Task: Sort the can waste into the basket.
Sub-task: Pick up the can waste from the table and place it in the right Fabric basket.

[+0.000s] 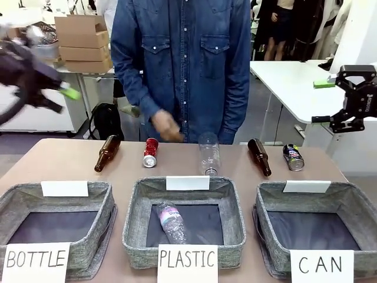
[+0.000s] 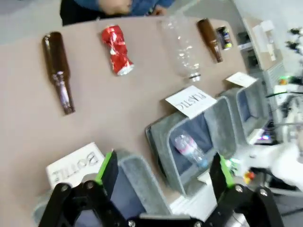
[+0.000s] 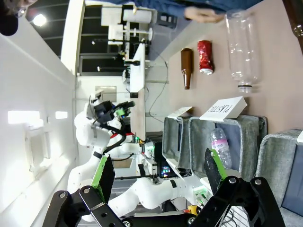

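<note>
Although the picture's right edge cuts off the bench (image 1: 59, 162) and the CAN basket (image 1: 353, 199) on its near side, the basket's dark floor shows; its sign (image 1: 321, 265) hides the front wall. The right jaws hang wide above the basket's far right corner, holding nothing. The left jaws, a blur from the front, gape just as wide, high and far to the basket's left. The dark can (image 1: 293, 157) lies just beyond the basket's far rim, print too small to read. The dented red can (image 1: 150, 152) lies well to its left, past a brown bottle (image 1: 259, 156) and a clear bottle (image 1: 208, 154).
</note>
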`<state>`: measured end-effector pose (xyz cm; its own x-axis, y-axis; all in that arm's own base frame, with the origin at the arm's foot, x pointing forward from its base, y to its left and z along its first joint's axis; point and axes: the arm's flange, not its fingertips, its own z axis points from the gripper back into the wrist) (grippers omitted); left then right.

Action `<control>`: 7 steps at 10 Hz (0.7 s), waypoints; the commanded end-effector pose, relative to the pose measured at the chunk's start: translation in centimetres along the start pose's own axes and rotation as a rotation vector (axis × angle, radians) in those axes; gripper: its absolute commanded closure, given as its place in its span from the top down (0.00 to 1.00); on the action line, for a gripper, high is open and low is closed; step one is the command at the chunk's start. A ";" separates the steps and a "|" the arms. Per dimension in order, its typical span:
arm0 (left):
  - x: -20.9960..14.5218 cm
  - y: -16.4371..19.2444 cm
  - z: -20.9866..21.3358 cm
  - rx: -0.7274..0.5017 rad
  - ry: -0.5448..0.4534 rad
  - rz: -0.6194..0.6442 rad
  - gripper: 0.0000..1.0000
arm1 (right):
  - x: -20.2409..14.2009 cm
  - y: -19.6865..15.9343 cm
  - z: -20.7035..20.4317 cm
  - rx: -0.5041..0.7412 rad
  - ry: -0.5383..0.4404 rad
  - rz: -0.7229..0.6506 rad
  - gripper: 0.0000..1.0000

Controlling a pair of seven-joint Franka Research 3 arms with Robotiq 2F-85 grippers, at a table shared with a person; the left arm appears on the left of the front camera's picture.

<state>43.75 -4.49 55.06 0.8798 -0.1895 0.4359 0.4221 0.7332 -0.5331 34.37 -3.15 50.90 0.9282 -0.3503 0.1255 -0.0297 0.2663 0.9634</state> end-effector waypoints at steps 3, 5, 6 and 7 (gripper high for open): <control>5.3 -1.9 -10.3 0.135 0.209 0.063 1.00 | 0.4 0.2 -0.2 0.023 -0.007 0.020 1.00; 5.9 -2.4 -16.0 0.199 0.225 0.039 1.00 | 0.4 0.2 -0.2 0.023 -0.007 0.020 1.00; 6.3 -2.4 -19.3 0.192 0.248 0.023 1.00 | 0.4 0.2 -0.2 0.023 -0.007 0.020 1.00; 6.7 -2.1 -22.2 0.175 0.244 -0.007 1.00 | 0.4 0.2 -0.2 0.023 -0.007 0.020 1.00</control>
<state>52.14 -20.86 43.32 0.9190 -0.3235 0.2252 0.3904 0.8255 -0.4076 34.37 -3.18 50.91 0.9279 -0.3511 0.1254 -0.0291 0.2671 0.9632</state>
